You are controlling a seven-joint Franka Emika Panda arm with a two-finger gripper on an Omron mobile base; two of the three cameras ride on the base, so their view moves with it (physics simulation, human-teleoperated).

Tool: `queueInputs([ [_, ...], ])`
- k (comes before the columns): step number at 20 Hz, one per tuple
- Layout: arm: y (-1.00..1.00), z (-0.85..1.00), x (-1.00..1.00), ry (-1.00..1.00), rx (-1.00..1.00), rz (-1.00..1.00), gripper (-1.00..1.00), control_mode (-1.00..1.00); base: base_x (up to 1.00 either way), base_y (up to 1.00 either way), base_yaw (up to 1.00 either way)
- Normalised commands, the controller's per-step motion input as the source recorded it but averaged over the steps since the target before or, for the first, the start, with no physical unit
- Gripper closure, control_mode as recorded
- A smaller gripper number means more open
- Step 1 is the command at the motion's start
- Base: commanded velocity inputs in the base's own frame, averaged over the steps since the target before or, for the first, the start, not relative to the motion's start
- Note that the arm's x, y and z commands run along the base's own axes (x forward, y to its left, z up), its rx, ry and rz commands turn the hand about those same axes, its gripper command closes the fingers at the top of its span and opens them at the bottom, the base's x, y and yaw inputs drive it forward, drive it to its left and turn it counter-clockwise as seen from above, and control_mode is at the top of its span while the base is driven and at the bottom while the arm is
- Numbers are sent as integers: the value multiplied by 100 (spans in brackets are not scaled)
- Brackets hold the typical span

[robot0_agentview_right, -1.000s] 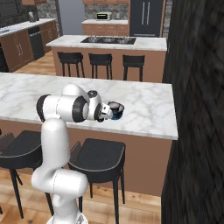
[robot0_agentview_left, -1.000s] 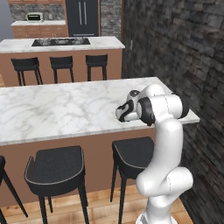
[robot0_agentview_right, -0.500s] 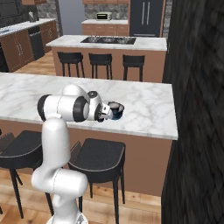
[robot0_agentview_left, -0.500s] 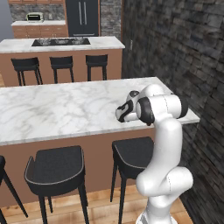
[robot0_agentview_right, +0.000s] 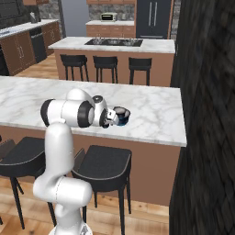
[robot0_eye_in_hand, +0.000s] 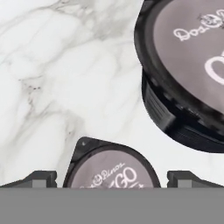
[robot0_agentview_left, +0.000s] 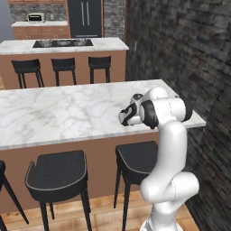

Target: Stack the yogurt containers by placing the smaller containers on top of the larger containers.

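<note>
Two containers on marble counter (robot0_eye_in_hand: 57, 65): small cup (robot0_eye_in_hand: 111, 168) between spread jaws, big tub (robot0_eye_in_hand: 188, 65) beside.

White marble with soft grey veining and a polished sheen forms the counter (robot0_agentview_left: 63, 113), its front faced in warm brown wood-look panel. On the counter, the large tub (robot0_eye_in_hand: 188, 65) has a glossy black plastic-looking wall, finely ribbed under the rim, and a matt grey lid printed in white; the small cup (robot0_eye_in_hand: 111, 168) at the counter's near edge carries the same matt grey top in a dark rim. The robot arm (robot0_agentview_right: 62, 137) is smooth, glossy white with dark joints. Stools (robot0_agentview_left: 56, 173) have matt black seats. The wall (robot0_agentview_left: 180, 49) is rough dark stone.
</note>
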Motion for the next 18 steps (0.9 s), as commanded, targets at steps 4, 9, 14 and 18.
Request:
queueInputs([
  [4,0,-9,5,0,0,0,-100,-100,0,0,0],
  [9,0,-9,4,0,0,0,-100,-100,0,0,0],
  [14,0,-5,1,0,0,0,100,-100,0,0,0],
  [18,0,0,0,0,0,0,100,-100,0,0,0],
])
